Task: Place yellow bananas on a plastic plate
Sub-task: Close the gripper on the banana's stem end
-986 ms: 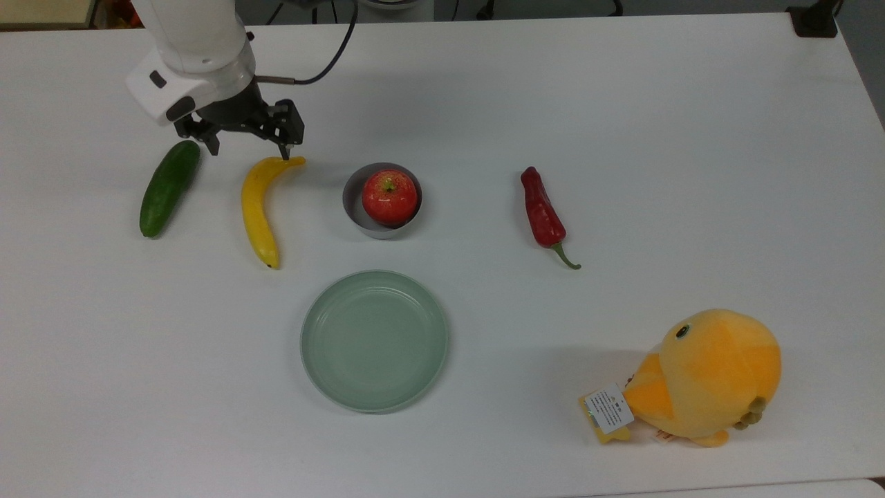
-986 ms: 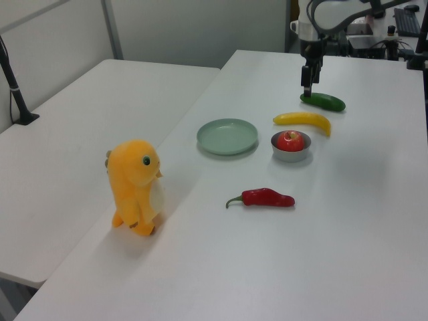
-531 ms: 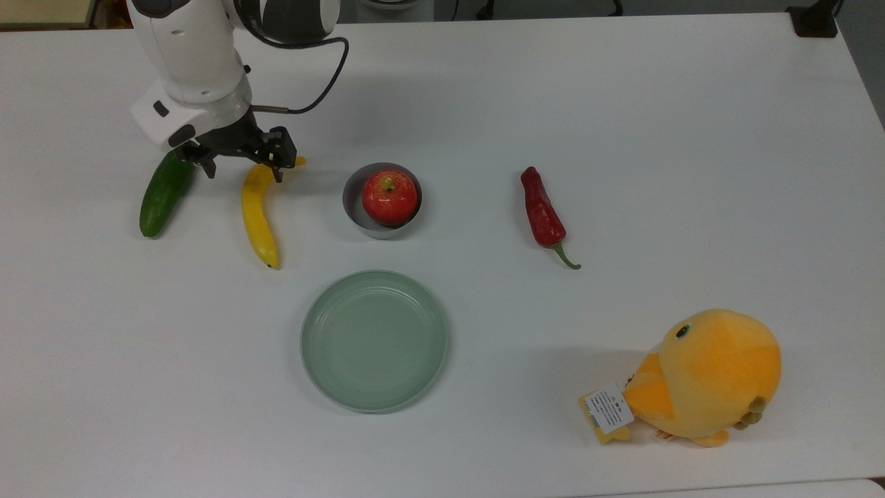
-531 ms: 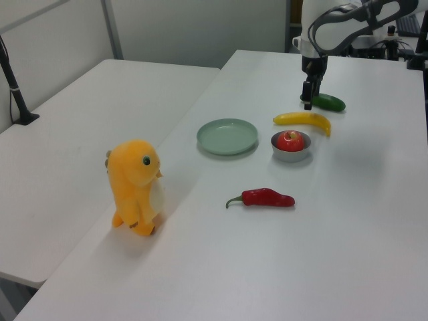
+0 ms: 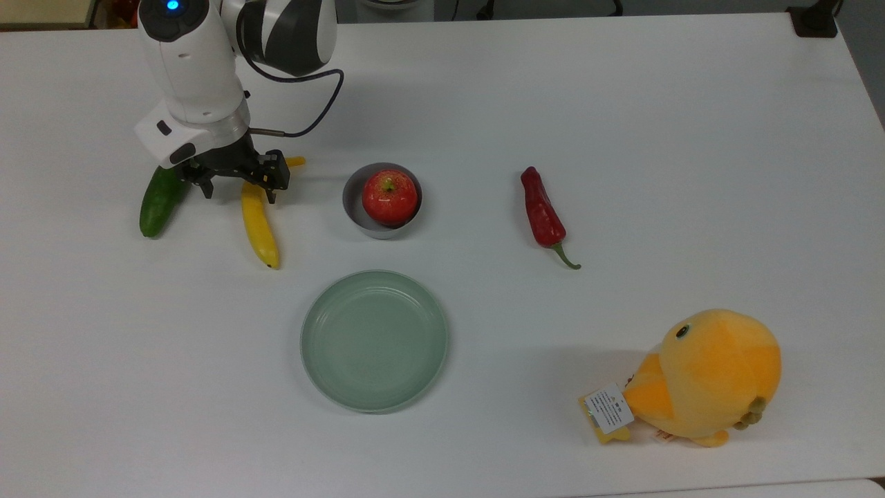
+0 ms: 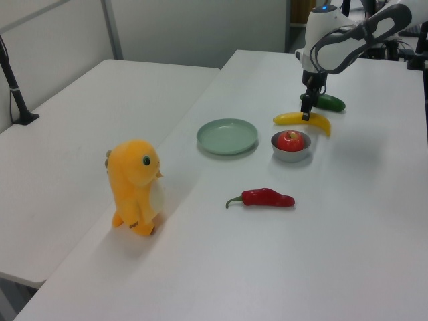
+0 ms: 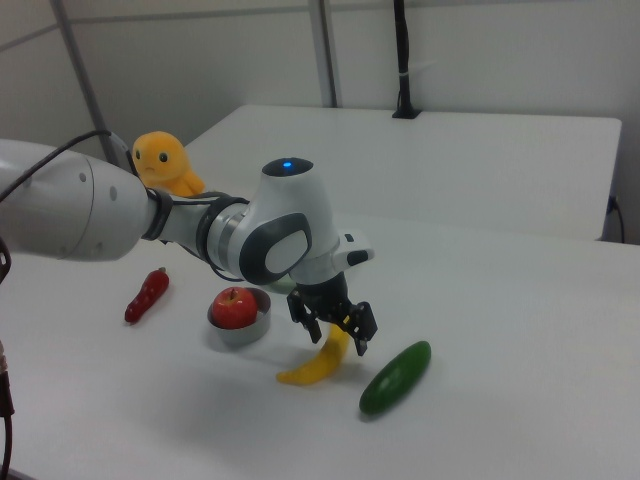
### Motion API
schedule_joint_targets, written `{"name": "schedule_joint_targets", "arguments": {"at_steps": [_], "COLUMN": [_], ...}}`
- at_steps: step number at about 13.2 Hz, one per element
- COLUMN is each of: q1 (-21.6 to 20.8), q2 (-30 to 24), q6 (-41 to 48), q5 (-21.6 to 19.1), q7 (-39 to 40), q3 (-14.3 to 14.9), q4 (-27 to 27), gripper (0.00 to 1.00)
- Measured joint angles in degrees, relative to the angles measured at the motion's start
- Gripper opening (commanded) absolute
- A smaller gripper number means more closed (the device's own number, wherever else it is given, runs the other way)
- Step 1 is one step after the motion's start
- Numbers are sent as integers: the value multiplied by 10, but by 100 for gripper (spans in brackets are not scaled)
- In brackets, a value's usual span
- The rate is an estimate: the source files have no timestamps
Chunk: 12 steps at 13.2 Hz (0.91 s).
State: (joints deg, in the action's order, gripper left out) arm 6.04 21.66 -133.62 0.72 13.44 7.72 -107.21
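Yellow bananas (image 5: 257,220), here a single curved fruit, lie flat on the white table (image 5: 622,104) near the far left corner as the top view frames it. Nothing has been lifted, and the plastic plate (image 5: 374,341) sits empty toward the near edge of the table, well apart from the fruit.

Gripper state: the gripper (image 5: 237,185) stands over the stem-end half of the banana, its two fingers spread wide, one on each side of the fruit. In the right view the gripper (image 7: 334,334) straddles the banana (image 7: 318,364) in the same way. Whether the fingertips already touch the table or the peel cannot be told for certain; the left view suggests they are low, at about the height of the fruit.

Neighbouring items:
- A green cucumber (image 5: 157,201) lies just beside the gripper, on the top view's left.
- A grey bowl (image 5: 359,207) holding a red apple (image 5: 390,196) stands between the banana and a red chilli pepper (image 5: 542,213).
- A yellow plush toy (image 5: 705,373) sits near the near right corner in the top view.

Progress: the approach appears complete. Remaining steps are judged to be closing on the banana, lifting it, carrying it toward the near edge and releasing it inside the plate rim. The outer finger should stay off the cucumber.
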Motion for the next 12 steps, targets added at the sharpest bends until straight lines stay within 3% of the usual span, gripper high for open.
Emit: {"name": "schedule_joint_targets", "arguments": {"at_steps": [2, 4, 5, 12], "q1": [0, 0, -1, 0], "q2": [1, 1, 1, -4], "q6": [0, 0, 0, 0], "q5": [0, 0, 0, 0], "q7": [0, 0, 0, 0], "q3": [0, 0, 0, 0], "q4": [-1, -6, -7, -6], "gripper": [42, 10, 1, 1]}}
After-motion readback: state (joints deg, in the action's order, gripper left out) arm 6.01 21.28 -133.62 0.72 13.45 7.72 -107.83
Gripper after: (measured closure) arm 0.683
